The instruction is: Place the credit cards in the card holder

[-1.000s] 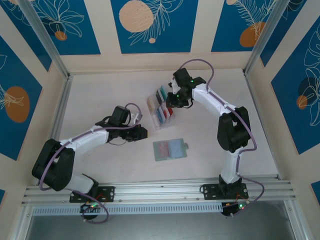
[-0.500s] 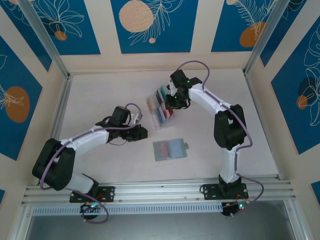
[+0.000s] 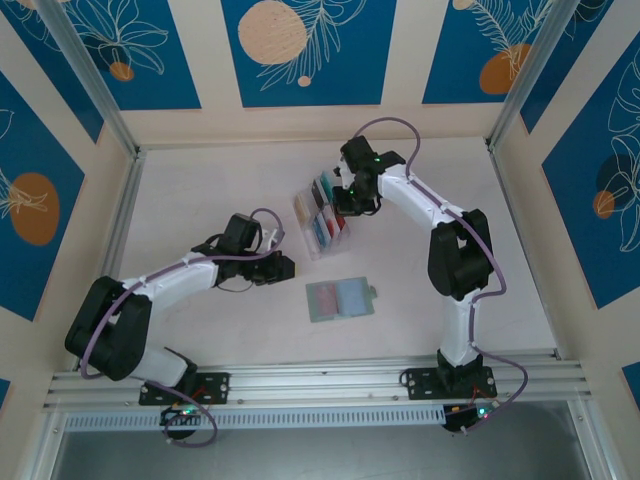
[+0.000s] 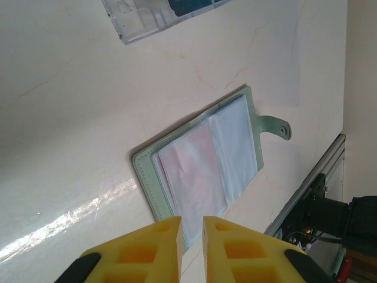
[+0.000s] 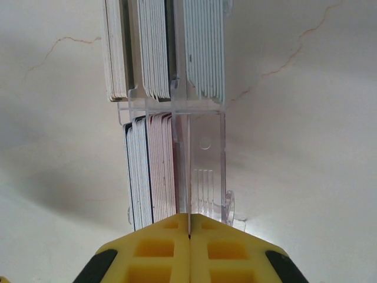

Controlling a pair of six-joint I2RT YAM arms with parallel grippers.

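We see right gripper (image 5: 188,233) just closed tight over rack (image 5: 206,159) — thin edge pinched in its grip, likely one of credit cards (image 5: 154,171), so lift-out comes next. Open card holder (image 3: 340,298) lies at rack's 5 o'clock; left gripper (image 4: 191,227) barely parted, empty.

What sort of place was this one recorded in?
Probably a lab robot test cell: a pale table boxed in by printed blue leaf-pattern panels, with an aluminium rail along the near edge and the left arm and right arm bolted to it.
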